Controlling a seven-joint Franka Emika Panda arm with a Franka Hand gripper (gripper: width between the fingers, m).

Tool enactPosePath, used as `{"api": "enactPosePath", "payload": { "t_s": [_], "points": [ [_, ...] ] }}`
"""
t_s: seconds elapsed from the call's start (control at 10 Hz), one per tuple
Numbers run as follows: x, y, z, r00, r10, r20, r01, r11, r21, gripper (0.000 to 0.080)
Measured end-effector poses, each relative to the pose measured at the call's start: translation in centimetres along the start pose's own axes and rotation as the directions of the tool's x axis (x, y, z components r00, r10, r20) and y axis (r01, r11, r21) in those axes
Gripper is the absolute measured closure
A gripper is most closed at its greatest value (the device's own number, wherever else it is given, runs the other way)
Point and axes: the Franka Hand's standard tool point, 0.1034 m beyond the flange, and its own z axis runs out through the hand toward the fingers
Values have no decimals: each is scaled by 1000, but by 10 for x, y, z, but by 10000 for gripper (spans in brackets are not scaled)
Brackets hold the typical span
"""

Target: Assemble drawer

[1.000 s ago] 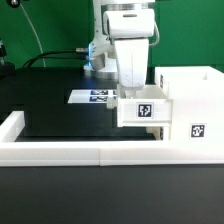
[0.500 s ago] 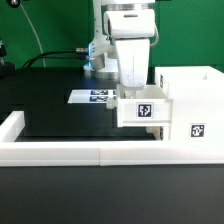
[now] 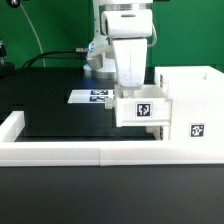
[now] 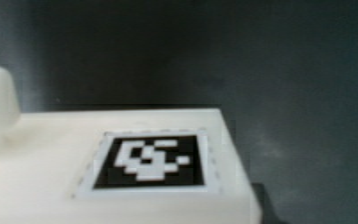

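Observation:
The drawer's tall white casing (image 3: 192, 100) stands at the exterior view's right, with a tag on its front. A small white tray (image 3: 143, 109) with a tag on its front sits partly inside the casing's open side, sticking out toward the exterior view's left. My gripper (image 3: 131, 90) hangs straight down over the tray's outer end. Its fingertips are hidden behind the tray's wall. The wrist view shows only a white tagged surface (image 4: 149, 160) close up and blurred, with no fingers in sight. A second tray is closed in the casing, below the first.
The marker board (image 3: 93, 97) lies on the black mat behind the tray. A long low white border wall (image 3: 80, 151) runs along the front and turns back at the exterior view's left (image 3: 10, 125).

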Motion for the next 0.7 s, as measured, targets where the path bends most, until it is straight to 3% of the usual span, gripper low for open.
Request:
{"api": "enactPosePath", "payload": {
  "t_s": [0.4, 0.6, 0.7],
  "points": [
    [3, 0, 0, 1000, -10, 7, 10, 1000, -2, 757],
    [0, -1, 0, 1000, 2, 10, -2, 1000, 16, 757],
    [0, 0, 0, 1000, 2, 9, -2, 1000, 13, 757]
  ]
}}
